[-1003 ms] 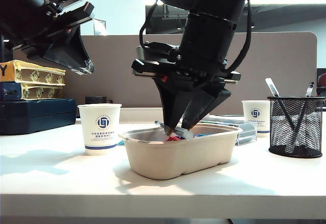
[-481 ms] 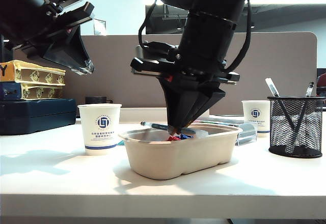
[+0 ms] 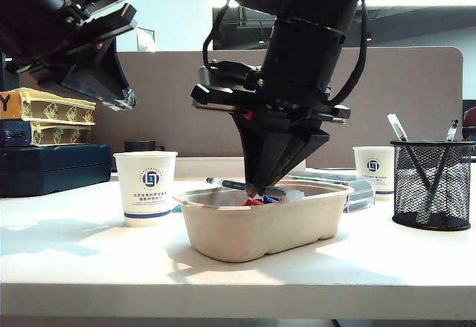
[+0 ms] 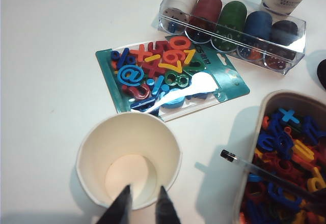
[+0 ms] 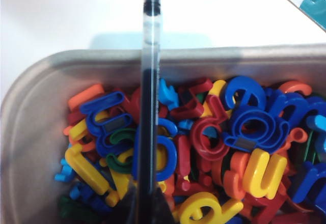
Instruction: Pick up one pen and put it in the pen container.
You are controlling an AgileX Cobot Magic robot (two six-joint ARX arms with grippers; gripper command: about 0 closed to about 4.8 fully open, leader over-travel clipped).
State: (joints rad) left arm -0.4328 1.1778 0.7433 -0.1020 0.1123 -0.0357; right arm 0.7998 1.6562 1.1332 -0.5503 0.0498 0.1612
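Note:
My right gripper [image 3: 254, 190] reaches down into the beige pulp tray [image 3: 260, 230] and is shut on a pen [image 3: 229, 185]. The pen sticks out level over the tray's left rim. In the right wrist view the clear-barrelled pen [image 5: 149, 91] with a black end cap runs from the right gripper [image 5: 145, 210] across a heap of coloured letters. The black mesh pen container [image 3: 431, 186] stands at the far right and has other pens in it. My left gripper [image 3: 123, 98] hangs high at the left, open and holding nothing. The left wrist view shows the left gripper [image 4: 142, 206] above a paper cup [image 4: 127, 165].
Two white paper cups [image 3: 146, 187] [image 3: 373, 168] flank the tray. A clear case of coloured chips [image 4: 232, 25] and a teal pack of letters [image 4: 168, 76] lie behind the tray. Stacked boxes [image 3: 48, 149] sit at the left, in front of a divider wall.
The right gripper's jaws have closed on the pen in the tray. The pen's free end swung left and now sticks out level over the rim. The left arm has stayed still.

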